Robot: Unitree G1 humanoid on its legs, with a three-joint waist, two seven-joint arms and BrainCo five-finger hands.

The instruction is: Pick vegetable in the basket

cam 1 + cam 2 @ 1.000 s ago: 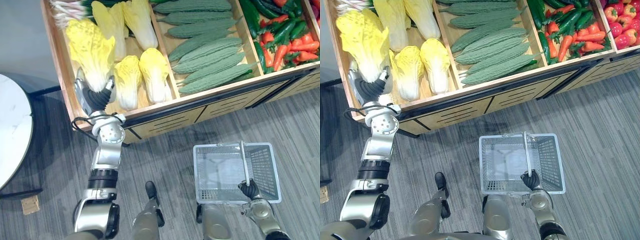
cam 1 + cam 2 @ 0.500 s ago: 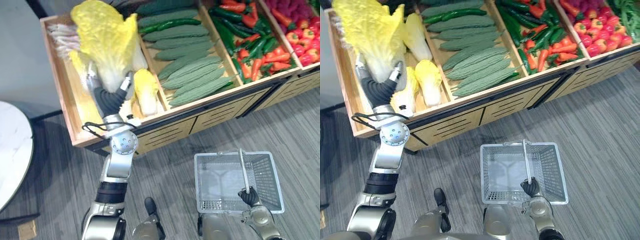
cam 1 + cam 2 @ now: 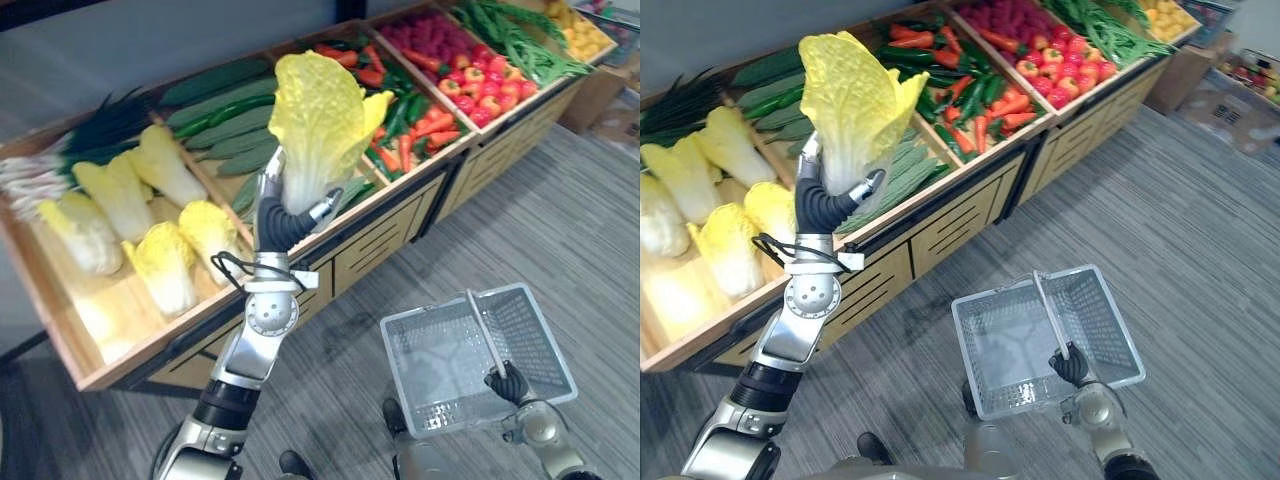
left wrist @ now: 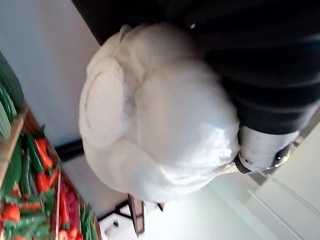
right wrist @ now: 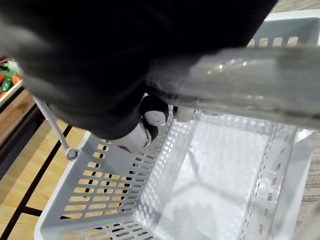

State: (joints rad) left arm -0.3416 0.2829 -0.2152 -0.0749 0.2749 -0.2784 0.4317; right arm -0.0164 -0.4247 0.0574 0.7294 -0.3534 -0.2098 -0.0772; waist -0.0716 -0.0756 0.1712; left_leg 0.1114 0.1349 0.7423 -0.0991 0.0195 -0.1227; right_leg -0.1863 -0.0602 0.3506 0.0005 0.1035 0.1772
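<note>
An upright cabbage (image 3: 318, 120) is being clamped by the left hand (image 3: 283, 215), apparently well left of the basket (image 3: 535, 335) gripped by the right hand (image 3: 510, 383).

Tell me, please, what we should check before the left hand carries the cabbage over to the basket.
1. Left hand curled round the base of the cabbage: ok.
2. Cabbage lifted above the produce stand: ok.
3. Right hand shut on the handle: ok.
4. Basket empty, with room inside: ok.
5. Basket directly below the cabbage: not ok; it hangs lower, off to the robot's right.
6. Grip firm enough for the carry: cannot tell.
</note>
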